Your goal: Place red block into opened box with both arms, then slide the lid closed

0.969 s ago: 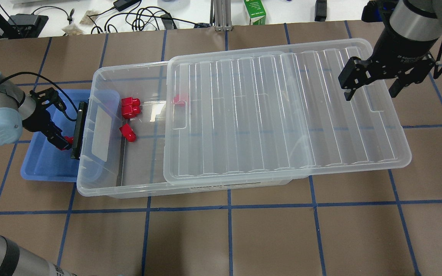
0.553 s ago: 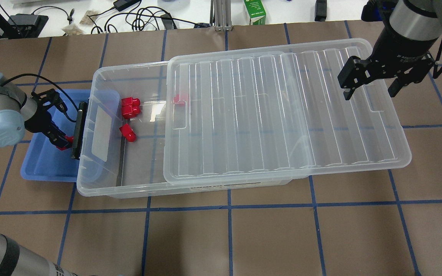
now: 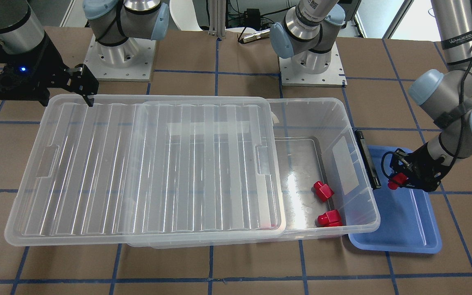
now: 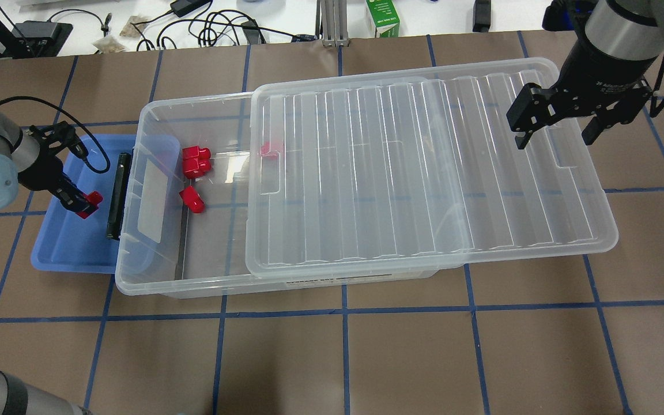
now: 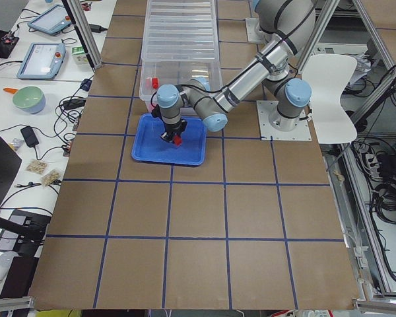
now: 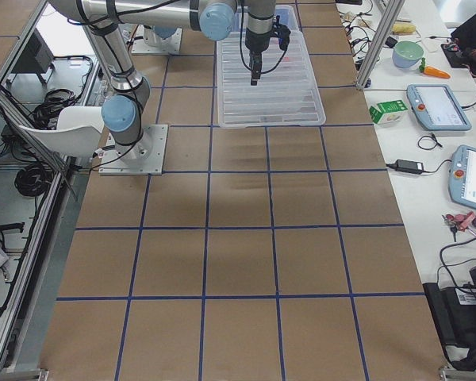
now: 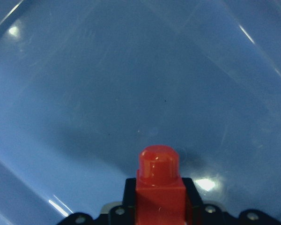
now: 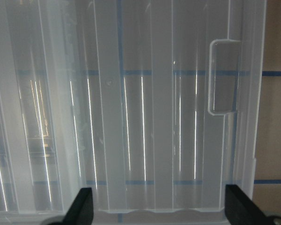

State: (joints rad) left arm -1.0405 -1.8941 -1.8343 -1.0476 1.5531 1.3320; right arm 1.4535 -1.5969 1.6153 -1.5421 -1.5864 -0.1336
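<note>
My left gripper (image 4: 81, 203) is shut on a red block (image 4: 90, 200), held over the blue tray just left of the box's black clip handle (image 4: 115, 196). In the left wrist view the red block (image 7: 159, 180) sits between the jaws, stub pointing forward. The clear box (image 4: 153, 115) is open at its left end, with several red blocks (image 4: 195, 167) inside. The ribbed lid (image 4: 424, 173) rests on the box, slid far to the right and overhanging it. My right gripper (image 4: 555, 139) hangs open above the lid's right end, near its notch (image 8: 224, 77).
The blue tray (image 4: 64, 248) lies partly under the box's left end. A green carton (image 4: 383, 20), cables and devices line the table's far edge. Brown table with blue grid lines stretches in front of the box.
My left gripper has closed on the red block. The right gripper has shifted only slightly.
</note>
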